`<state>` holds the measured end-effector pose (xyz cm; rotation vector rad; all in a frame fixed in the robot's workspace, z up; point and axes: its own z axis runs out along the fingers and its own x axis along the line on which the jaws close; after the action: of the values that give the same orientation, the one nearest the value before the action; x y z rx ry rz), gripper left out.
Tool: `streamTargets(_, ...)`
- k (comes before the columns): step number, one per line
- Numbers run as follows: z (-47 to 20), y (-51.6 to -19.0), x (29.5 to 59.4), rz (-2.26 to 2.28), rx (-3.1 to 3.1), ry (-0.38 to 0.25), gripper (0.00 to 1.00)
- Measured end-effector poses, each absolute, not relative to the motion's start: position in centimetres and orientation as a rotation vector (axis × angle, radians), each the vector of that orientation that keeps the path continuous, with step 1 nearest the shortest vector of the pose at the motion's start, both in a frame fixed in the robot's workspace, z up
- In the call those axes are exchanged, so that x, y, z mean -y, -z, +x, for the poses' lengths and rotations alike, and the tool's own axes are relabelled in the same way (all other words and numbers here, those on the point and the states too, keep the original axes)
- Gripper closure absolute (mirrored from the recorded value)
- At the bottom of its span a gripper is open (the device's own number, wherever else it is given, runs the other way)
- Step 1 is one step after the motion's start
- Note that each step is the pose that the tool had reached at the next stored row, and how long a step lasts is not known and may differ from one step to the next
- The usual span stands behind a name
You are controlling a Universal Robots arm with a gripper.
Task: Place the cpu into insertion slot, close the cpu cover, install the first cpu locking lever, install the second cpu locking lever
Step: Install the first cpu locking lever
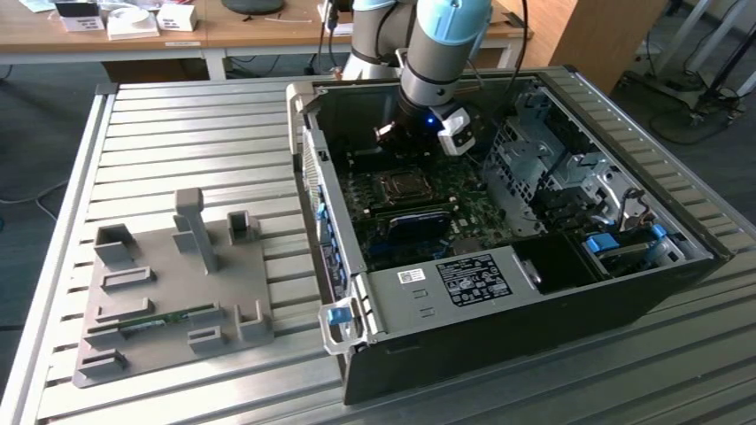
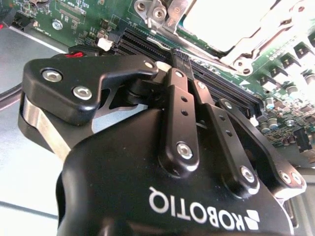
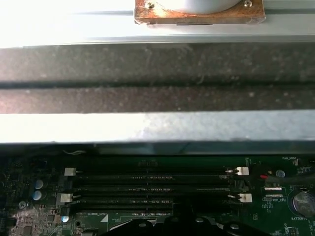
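Exterior view, left to right. A grey fixture plate (image 1: 177, 292) with upright blocks lies at the exterior view's left on the slatted metal counter (image 1: 189, 115). At centre and right an open computer case (image 1: 497, 336) lies on its side, its green motherboard (image 1: 473, 208) exposed. The robot arm (image 1: 443, 44) enters the case from the upper centre of the frame. The claw (image 1: 390, 135) hangs over the board, just above the insertion slot (image 1: 403, 184) in the picture.

In the second wrist view the claw (image 2: 179, 58) is narrow, with its fingertips drawn together and nothing seen between them. Its tip stands over the long black memory slots (image 2: 221, 88); contact cannot be told. Just beyond these slots the cpu (image 2: 231, 19) shows a bright silvery top, seated in the socket. The cpu cover (image 2: 248, 53) lies as a silvery frame around it. Whether the levers are latched cannot be told.

The first wrist view shows the memory slots (image 3: 152, 184) running parallel, with white clips at their ends.
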<state>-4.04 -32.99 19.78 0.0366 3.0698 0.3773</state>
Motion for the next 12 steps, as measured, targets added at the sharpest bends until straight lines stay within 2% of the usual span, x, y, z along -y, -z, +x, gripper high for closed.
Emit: streamTargets(12,-4.05,-19.79,32.96,0.108,-3.063,-0.374,0.89)
